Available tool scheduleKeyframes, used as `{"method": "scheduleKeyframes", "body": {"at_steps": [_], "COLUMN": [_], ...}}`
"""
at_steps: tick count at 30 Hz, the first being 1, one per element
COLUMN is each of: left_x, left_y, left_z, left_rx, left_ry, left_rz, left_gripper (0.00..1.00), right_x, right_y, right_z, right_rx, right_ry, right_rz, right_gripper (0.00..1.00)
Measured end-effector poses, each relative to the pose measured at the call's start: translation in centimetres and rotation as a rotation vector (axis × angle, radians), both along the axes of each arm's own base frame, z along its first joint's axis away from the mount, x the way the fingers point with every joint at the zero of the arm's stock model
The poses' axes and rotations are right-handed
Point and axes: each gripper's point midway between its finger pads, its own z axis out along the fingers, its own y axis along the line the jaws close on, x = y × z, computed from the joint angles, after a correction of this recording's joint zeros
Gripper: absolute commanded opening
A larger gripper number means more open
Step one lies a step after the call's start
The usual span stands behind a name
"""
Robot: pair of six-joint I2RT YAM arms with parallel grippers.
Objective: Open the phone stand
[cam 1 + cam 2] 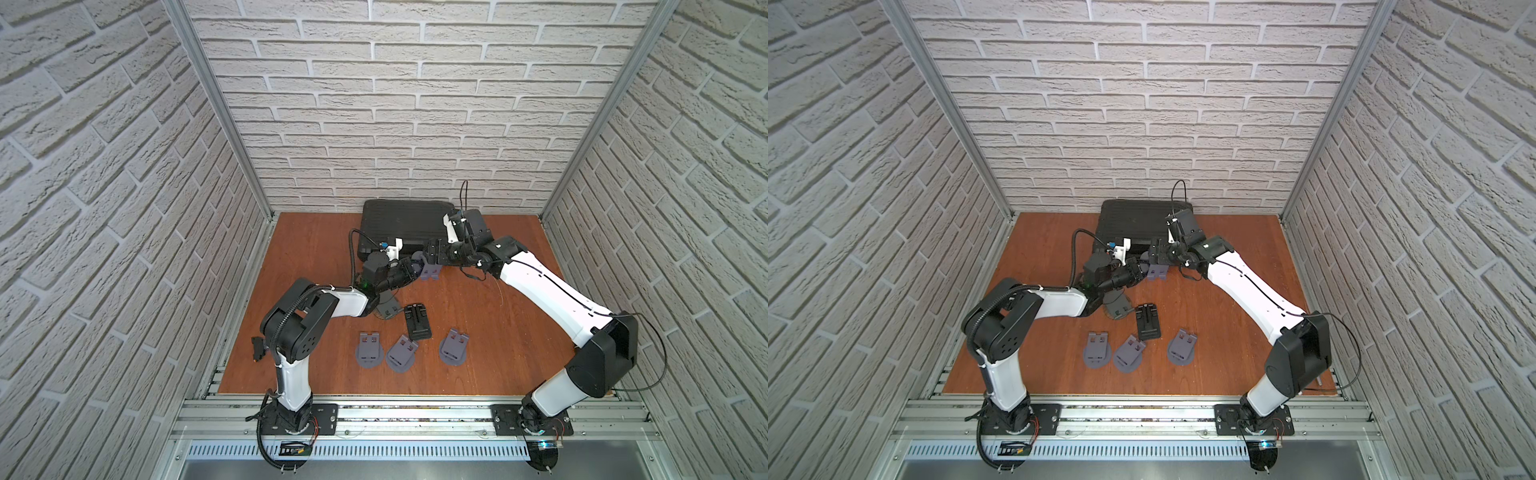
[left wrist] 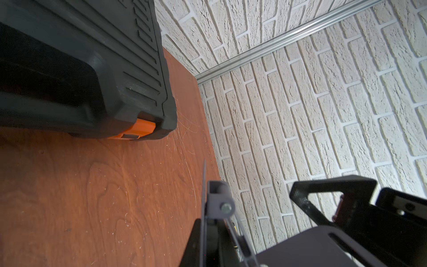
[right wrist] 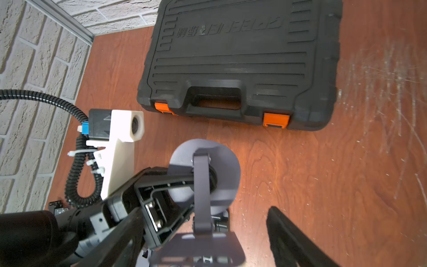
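Observation:
A grey phone stand (image 1: pixel 430 272) (image 1: pixel 1158 272) hangs just above the table in front of the tool case, partly unfolded. Its round base (image 3: pixel 203 161), arm (image 3: pixel 201 191) and flat plate (image 3: pixel 196 250) show in the right wrist view. My left gripper (image 1: pixel 415 266) (image 3: pixel 175 185) is shut on the round base. In the left wrist view the stand's hinge (image 2: pixel 218 203) stands between the left fingers (image 2: pixel 196 242). My right gripper (image 1: pixel 430 254) (image 3: pixel 205 242) is open. Its fingers (image 3: pixel 295 240) stand on either side of the plate, clear of it.
A shut black tool case (image 1: pixel 405 226) with orange latches (image 3: pixel 276 119) lies at the back. Three folded grey stands (image 1: pixel 368 349) (image 1: pixel 401 353) (image 1: pixel 455 347) and a black one (image 1: pixel 417 321) lie at the front. Another stand (image 1: pixel 388 309) lies partly under the left arm.

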Motion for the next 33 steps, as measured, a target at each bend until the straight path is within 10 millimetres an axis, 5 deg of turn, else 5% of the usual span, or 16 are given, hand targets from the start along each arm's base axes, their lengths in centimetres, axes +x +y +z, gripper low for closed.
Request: {"method": "scheduleKeyframes", "body": {"at_steps": [8, 22, 33], "left_x": [0.8, 1.0, 1.0], "left_y": [-0.3, -0.4, -0.4], "left_z": [0.5, 0.8, 0.6], "left_rx": [-0.01, -0.018, -0.015], "left_ry": [-0.004, -0.002, 0.003], "left_rz": [0.012, 0.013, 0.013], "left_gripper": [0.0, 0.0, 0.0], "right_x": [-2.0, -1.5, -0.6], "right_y": [-1.1, 0.6, 1.2], "right_z": [1.4, -1.7, -2.7], "right_rx": [0.015, 0.045, 0.028], "right_ry": [-0.042, 0.006, 0.022], "right_rz": [0.001, 0.057, 0.074], "right_gripper": [0.83, 0.83, 0.65]}}
